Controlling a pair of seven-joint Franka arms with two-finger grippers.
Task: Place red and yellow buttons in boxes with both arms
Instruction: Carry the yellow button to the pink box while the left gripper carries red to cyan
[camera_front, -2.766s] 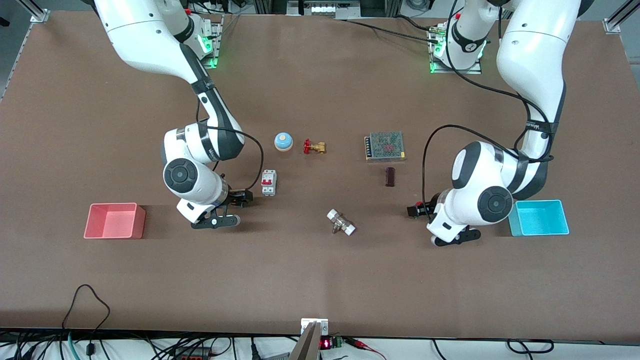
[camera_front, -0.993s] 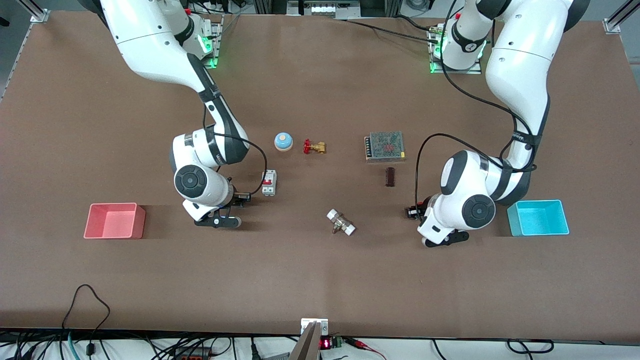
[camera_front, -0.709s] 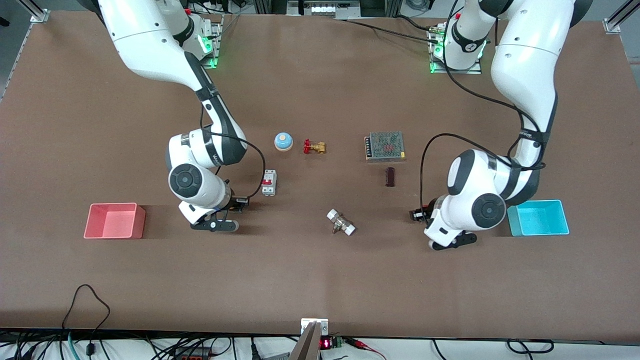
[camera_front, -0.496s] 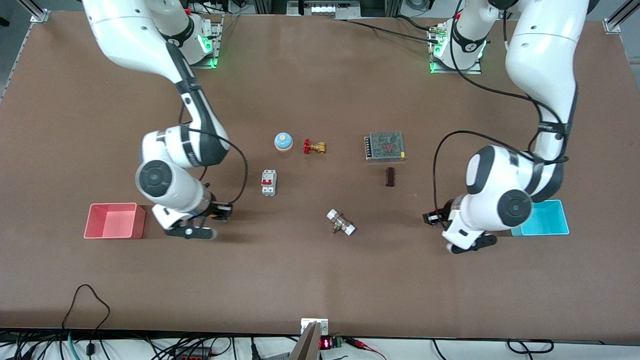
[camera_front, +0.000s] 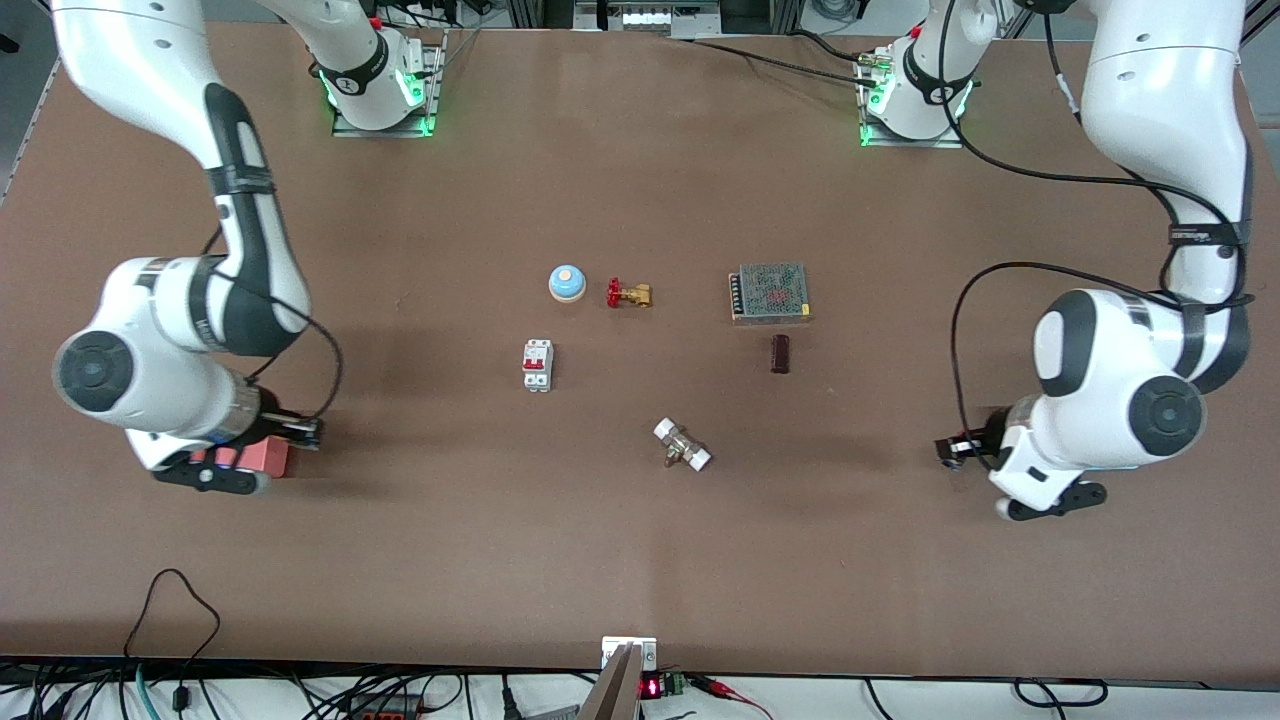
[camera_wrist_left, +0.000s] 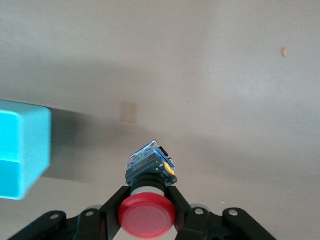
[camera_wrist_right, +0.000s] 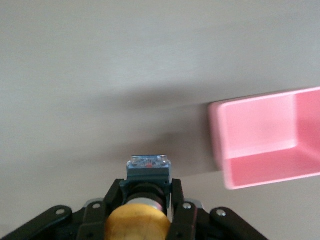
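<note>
Your left gripper (camera_wrist_left: 147, 200) is clamped on the red button (camera_wrist_left: 147, 216), cap toward the wrist camera and black body pointing away. It hangs over bare table (camera_front: 640, 560) just beside the cyan box (camera_wrist_left: 22, 150). In the front view that box is hidden under the left arm (camera_front: 1120, 400), toward the left arm's end of the table.

Your right gripper (camera_wrist_right: 145, 200) is clamped on the yellow button (camera_wrist_right: 137, 222), held the same way. It hangs over the table just beside the pink box (camera_wrist_right: 267, 142), whose corner (camera_front: 262, 455) shows under the right arm (camera_front: 170, 360) at that arm's end.

Mid-table you have a blue dome (camera_front: 567, 282) and a brass valve (camera_front: 628, 294) side by side. A white breaker (camera_front: 537, 365) lies nearer the front camera.
</note>
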